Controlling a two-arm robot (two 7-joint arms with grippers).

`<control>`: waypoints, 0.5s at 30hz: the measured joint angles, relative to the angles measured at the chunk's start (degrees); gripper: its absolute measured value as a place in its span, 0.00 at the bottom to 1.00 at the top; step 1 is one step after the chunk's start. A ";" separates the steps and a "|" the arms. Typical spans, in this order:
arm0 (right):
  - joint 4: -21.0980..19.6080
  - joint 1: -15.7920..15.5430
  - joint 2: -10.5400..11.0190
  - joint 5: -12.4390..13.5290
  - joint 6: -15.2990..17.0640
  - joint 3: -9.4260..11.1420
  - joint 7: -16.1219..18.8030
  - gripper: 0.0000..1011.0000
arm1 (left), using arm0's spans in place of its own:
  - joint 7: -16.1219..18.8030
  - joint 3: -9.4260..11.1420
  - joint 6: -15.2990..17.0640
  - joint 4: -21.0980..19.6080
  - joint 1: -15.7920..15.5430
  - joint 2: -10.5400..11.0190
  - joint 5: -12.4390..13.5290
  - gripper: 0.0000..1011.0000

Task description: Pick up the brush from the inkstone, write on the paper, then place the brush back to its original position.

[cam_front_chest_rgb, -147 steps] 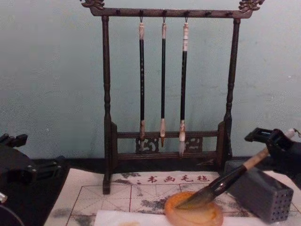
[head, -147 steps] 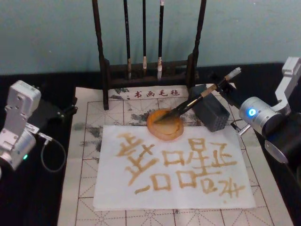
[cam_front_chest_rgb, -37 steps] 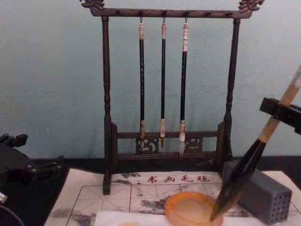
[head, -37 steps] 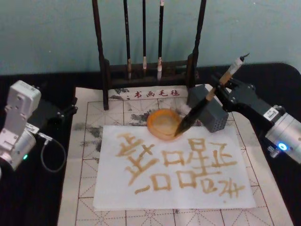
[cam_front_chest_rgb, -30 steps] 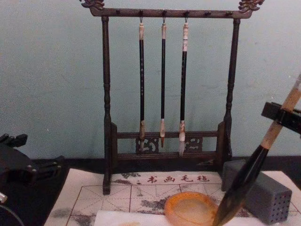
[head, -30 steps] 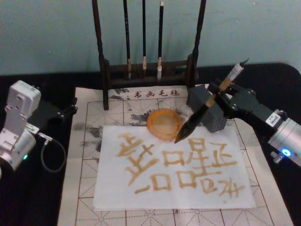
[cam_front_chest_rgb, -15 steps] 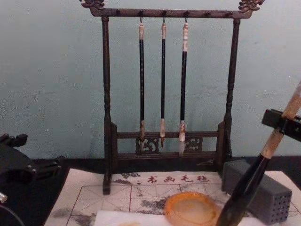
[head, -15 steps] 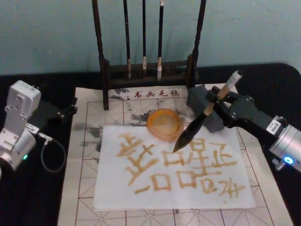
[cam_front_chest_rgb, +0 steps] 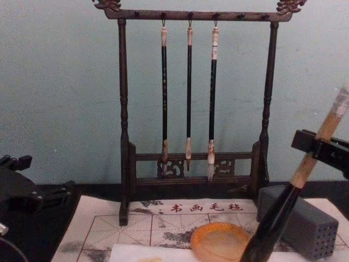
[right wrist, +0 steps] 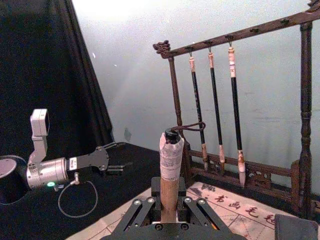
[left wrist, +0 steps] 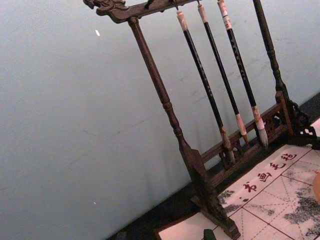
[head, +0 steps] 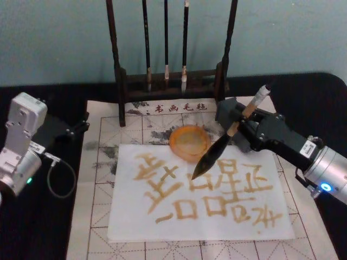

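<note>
Tan-handled brush point(head: 214, 154) tilted, dark tip over written paper point(head: 130, 216), round orange inkstone point(head: 190, 142) beside

I am holding the brush point(head: 218, 150) tilted in my right gripper point(head: 239, 124), its dark tip hanging over the paper point(head: 162, 219), just nearer than the inkstone point(head: 187, 142).

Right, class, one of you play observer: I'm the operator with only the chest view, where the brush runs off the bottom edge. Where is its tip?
Observer: In the head view the brush slants down with its tip over the paper, just past the near rim of the inkstone. I cannot tell whether it touches.
Operator: Is the paper blank there?
Observer: No, amber characters cover most of it, and the tip is among the upper ones.
Operator: How is the handle gripped?
Observer: The right wrist view shows the right gripper clamped on both sides of the tan handle, below its whitish end.
</note>
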 joint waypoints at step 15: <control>1.08 1.16 -1.37 -0.95 -0.43 -1.37 1.23 0.18 | 0.00 0.00 0.00 0.00 0.00 0.00 0.00 0.99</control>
